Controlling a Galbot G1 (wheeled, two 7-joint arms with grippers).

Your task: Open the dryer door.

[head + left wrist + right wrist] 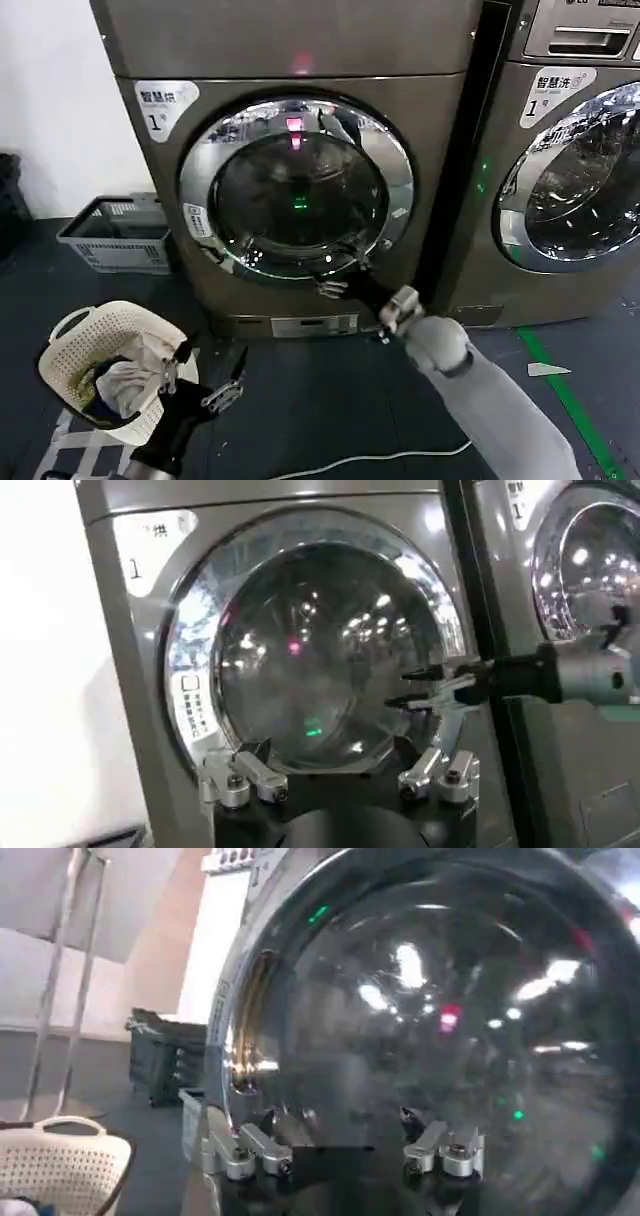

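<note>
Chrome-ringed dryer door (297,188) seen shut, centred on left machine. Right pincer (338,283) held released at lower rim; approach step judged underway, edge grip needed. Left pincer (205,375) parked released in the air before the door.

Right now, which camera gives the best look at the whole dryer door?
The head view: the dryer door shows whole there, chrome ring closed against the cabinet, the right gripper at its lower edge. The left wrist view cuts off the ring's bottom behind the gripper mount. The right wrist view is too close, showing mostly glass.
</note>
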